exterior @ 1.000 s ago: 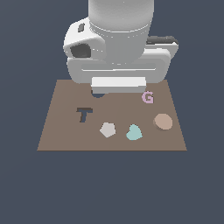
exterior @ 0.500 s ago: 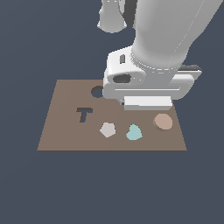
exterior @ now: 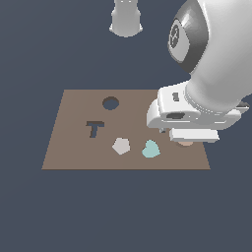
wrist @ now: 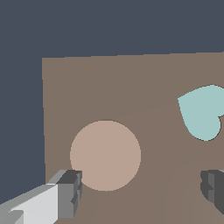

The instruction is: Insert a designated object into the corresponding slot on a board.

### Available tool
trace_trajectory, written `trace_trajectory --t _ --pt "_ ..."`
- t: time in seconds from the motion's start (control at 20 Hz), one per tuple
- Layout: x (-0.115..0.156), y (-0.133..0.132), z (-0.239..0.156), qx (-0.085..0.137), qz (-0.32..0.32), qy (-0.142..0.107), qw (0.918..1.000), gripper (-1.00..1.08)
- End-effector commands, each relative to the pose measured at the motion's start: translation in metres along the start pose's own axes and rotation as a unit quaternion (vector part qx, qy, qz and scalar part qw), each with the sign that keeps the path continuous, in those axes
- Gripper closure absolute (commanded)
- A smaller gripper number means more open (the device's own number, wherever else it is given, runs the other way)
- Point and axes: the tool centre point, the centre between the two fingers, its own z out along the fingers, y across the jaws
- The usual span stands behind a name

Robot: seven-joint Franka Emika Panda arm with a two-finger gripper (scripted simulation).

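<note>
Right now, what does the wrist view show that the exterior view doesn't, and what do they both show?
Only the wrist view shows the whole round peach-tan disc and the two grey fingers of the gripper, open and set wide apart. Only the exterior view shows the dark circular hole, the dark T-shaped cutout, the grey pentagon piece and the white arm body, which covers most of the disc. Both show the flat brown board and the teal heart piece.
</note>
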Motion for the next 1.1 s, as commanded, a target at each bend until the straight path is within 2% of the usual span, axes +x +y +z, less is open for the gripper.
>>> trace_trajectory --t 0.0,0.35,1.0,1.05 --pt "0.004 -0.011 0.008 -0.001 0.002 0.000 1.0000 -0.92" --pt "0.009 -0.025 0.017 -0.001 0.004 -0.001 1.0000 -0.92" --pt "0.009 -0.025 0.038 -0.001 0.004 -0.001 1.0000 -0.92" --pt "0.009 -0.025 0.038 -0.001 0.004 -0.001 1.0000 1.08"
